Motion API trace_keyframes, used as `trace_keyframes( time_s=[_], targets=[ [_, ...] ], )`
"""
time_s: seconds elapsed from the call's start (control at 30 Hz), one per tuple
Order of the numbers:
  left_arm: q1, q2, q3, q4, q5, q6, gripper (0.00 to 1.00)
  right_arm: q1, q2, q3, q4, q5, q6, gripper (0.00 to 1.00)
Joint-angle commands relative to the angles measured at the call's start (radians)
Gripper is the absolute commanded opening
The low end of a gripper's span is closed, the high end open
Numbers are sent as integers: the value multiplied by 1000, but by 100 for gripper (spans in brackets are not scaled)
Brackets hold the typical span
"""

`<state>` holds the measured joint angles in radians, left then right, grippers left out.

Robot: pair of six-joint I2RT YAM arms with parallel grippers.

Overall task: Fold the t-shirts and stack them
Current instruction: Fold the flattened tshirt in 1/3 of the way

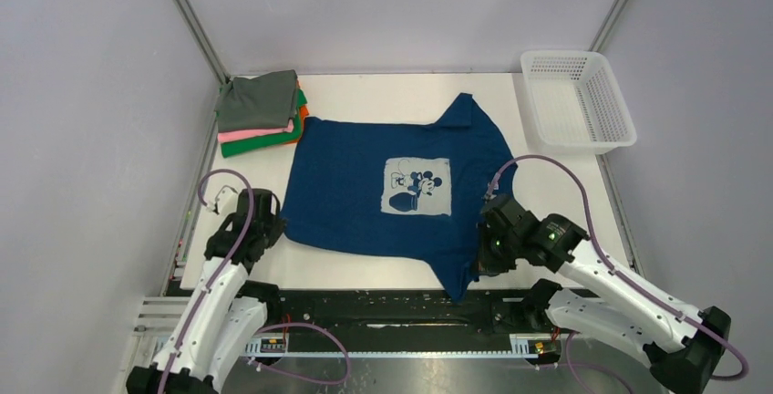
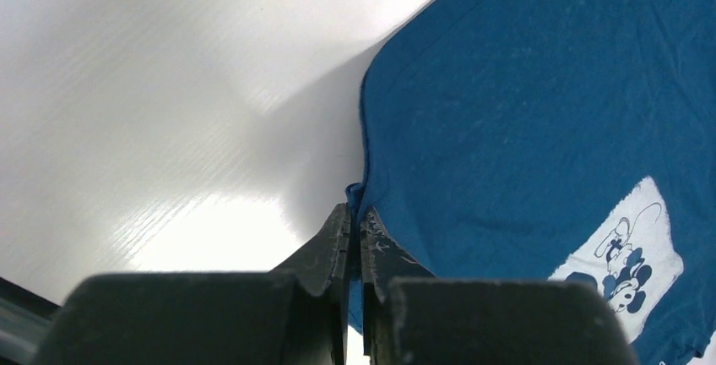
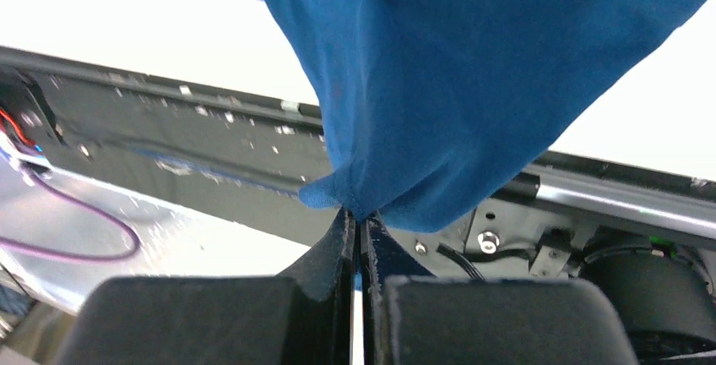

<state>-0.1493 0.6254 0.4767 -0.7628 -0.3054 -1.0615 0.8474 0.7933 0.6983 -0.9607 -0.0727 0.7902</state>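
Note:
A dark blue t-shirt point(image 1: 392, 189) with a white cartoon chest print point(image 1: 417, 186) lies spread face up in the middle of the table. My left gripper point(image 1: 273, 228) is shut on its near left edge; the left wrist view shows blue cloth point(image 2: 540, 128) pinched between the jaws point(image 2: 355, 213). My right gripper point(image 1: 479, 262) is shut on the shirt's near right part, and the right wrist view shows cloth point(image 3: 439, 61) hanging from the closed jaws point(image 3: 358, 215) above the table's front rail. Folded grey, pink, green and orange t-shirts point(image 1: 262, 113) are stacked at the back left.
A white plastic mesh basket point(image 1: 576, 100) stands at the back right corner. The black front rail point(image 1: 383, 303) of the table runs just under the shirt's near corner. Grey walls close in both sides.

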Motion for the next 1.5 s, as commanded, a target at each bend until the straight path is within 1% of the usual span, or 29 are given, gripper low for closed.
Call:
trace_keyframes(
  time_s=[0.0,0.13,0.27,0.53,0.73,0.9,0.97,1.0,1.03,1.1,1.13,1.2,1.23,1.27,1.3,1.33,1.37,1.4,1.43,1.47],
  targets=[
    [-1,100,91,120,-29,24,0,-114,38,94,72,-4,-93,0],
    [-1,199,142,179,-47,30,0,-217,109,167,89,-7,-145,0],
    [0,314,195,217,-78,33,0,-346,164,214,131,-60,-186,0],
    [17,525,320,264,-112,55,0,-525,330,337,167,-129,-265,0],
    [33,684,424,285,-108,77,0,-616,477,438,191,-193,-305,0],
    [36,826,529,309,-81,106,0,-673,619,556,171,-200,-344,0],
    [37,906,584,301,-80,116,0,-692,685,616,157,-202,-359,0],
    [37,940,624,290,-85,118,1,-700,725,646,154,-197,-367,2],
    [37,980,652,281,-90,120,4,-708,766,680,139,-186,-370,6],
    [43,1058,725,257,-96,129,25,-721,866,769,114,-174,-390,11],
    [48,1102,764,242,-102,131,29,-728,930,823,103,-167,-397,14],
    [61,1177,856,220,-80,148,38,-740,1073,972,72,-146,-413,17],
    [65,1208,900,211,-72,156,49,-744,1155,1077,30,-124,-422,28],
    [66,1229,944,196,-59,165,60,-745,1226,1192,-32,-92,-435,45],
    [66,1240,980,184,-41,180,70,-743,1289,1282,-78,-70,-452,61],
    [67,1241,1007,174,-16,195,79,-743,1328,1343,-117,-41,-456,74],
    [67,1229,1013,174,12,208,88,-743,1344,1369,-128,-34,-458,84],
    [65,1208,1000,188,37,220,96,-743,1332,1348,-107,-37,-460,95],
    [64,1179,970,213,68,235,99,-742,1302,1297,-68,-42,-462,99],
    [64,1147,931,234,99,247,99,-742,1254,1215,-16,-48,-459,99]
  ],
)
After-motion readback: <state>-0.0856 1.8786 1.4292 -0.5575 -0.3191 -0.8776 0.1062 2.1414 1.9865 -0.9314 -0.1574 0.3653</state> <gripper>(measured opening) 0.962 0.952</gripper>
